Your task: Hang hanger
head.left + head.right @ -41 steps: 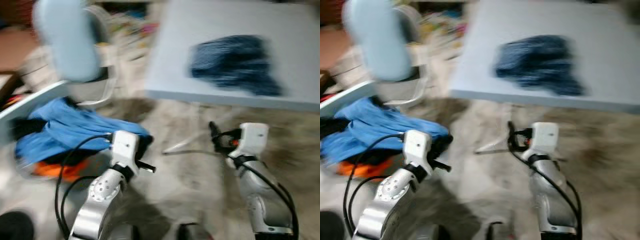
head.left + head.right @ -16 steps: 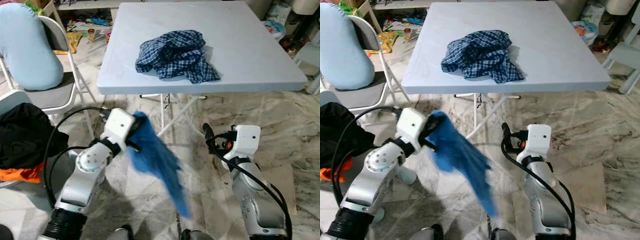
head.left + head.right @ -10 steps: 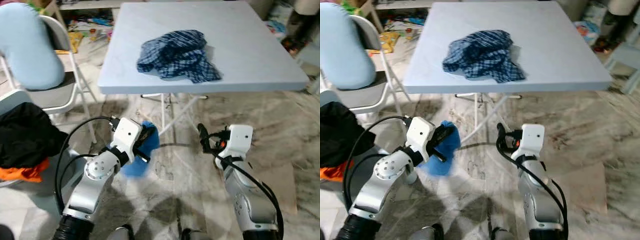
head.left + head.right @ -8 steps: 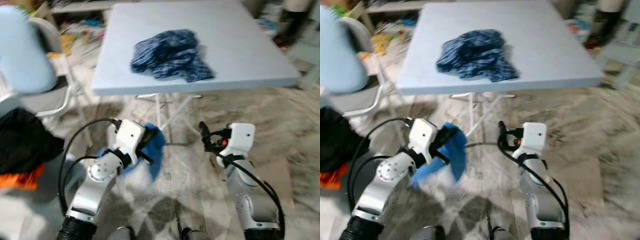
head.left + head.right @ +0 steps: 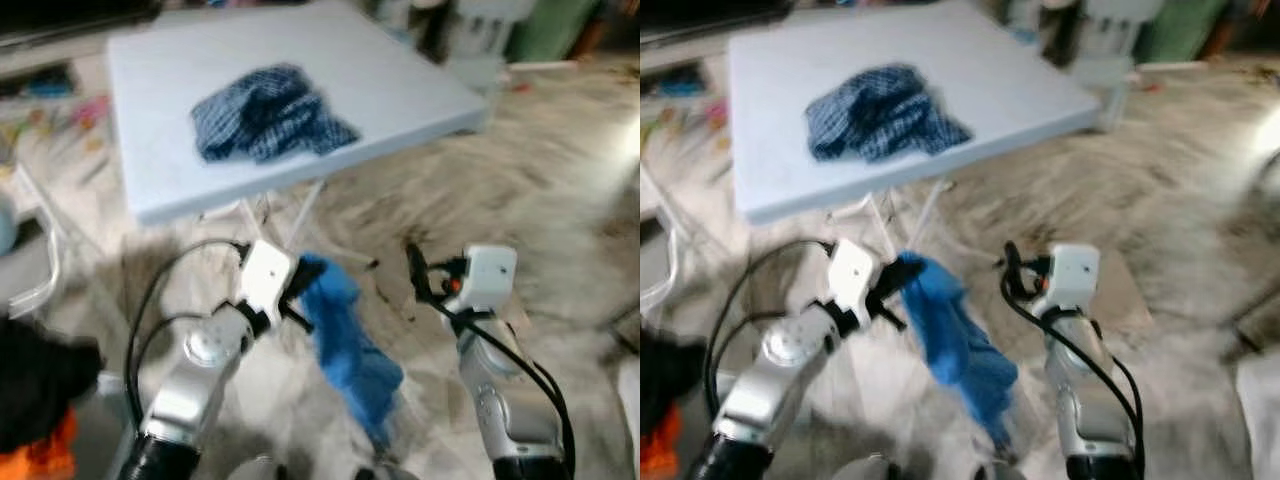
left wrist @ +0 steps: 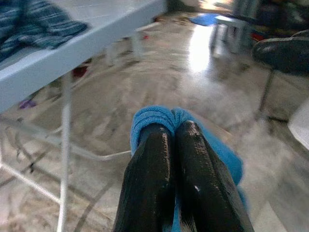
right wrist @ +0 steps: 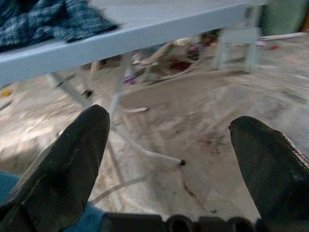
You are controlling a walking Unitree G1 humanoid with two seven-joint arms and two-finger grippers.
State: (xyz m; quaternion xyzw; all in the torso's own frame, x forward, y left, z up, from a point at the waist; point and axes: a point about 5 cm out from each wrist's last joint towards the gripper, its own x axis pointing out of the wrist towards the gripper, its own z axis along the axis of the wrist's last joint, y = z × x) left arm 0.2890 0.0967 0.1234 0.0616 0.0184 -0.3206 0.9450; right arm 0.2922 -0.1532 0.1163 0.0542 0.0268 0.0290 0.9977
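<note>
the left arm (image 5: pixel 195 375) reaches forward and up from the lower left, bent at the elbow, with a black cable looping beside it. its white wrist block is tilted toward the middle. the left gripper (image 6: pixel 175 133) has its two black fingers (image 6: pixel 149 169) pressed together, pinching a fold of blue cloth (image 5: pixel 350 350) that hangs below it. the right arm (image 5: pixel 505 410) rises from the lower right, forearm nearly upright, white wrist block at the top and black cables running along it. the right gripper (image 7: pixel 169 140) points forward with its two fingers (image 7: pixel 67 159) spread wide apart and nothing between them.
</note>
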